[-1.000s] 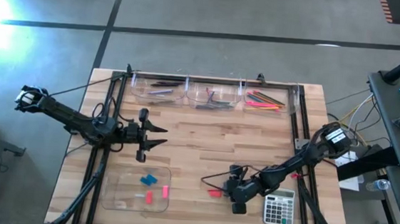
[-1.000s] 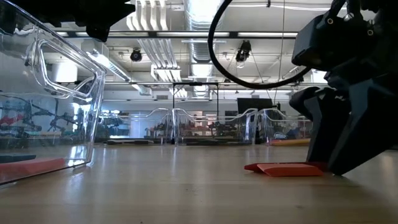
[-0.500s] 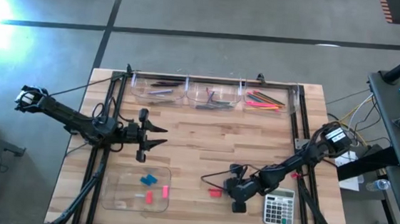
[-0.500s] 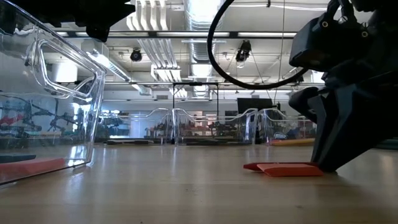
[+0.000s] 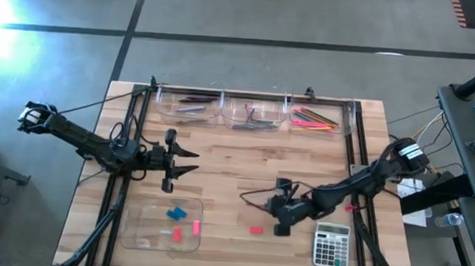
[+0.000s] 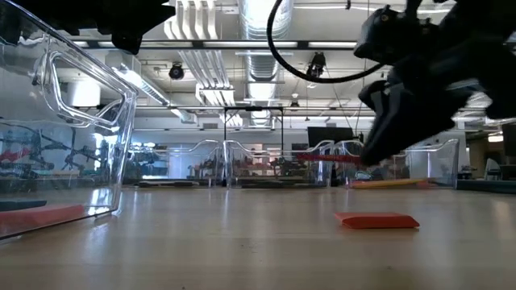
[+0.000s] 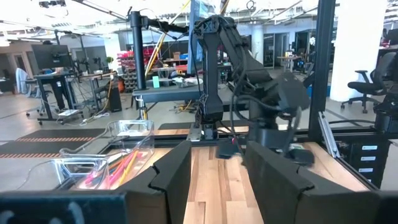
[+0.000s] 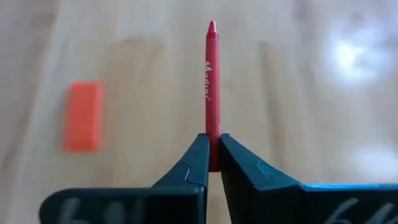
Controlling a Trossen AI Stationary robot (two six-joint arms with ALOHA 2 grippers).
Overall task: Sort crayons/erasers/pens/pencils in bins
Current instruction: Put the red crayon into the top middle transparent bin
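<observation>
Crayon [image 8: 212, 93], red, is pinched by its end in the right gripper [image 8: 212, 152] fingers, lifted off the table near the front edge so it can go to a bin. Red eraser [image 5: 255, 230] lies below. Left gripper [image 5: 191, 162] waits, fingers half open and empty.

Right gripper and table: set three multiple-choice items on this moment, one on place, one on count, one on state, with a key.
1. Where is the loose red eraser?
A. on the bare table
B. in the tray
C. on the calculator

2. How many small tubs line the far edge?
A. two
B. three
C. five

3. The right gripper is:
A. open, empty
B. shut on a red crayon
C. shut on an eraser

Key: A, it lies on wood beside the gripper; B, three in a row; B, fingers pinch the crayon's end.
</observation>
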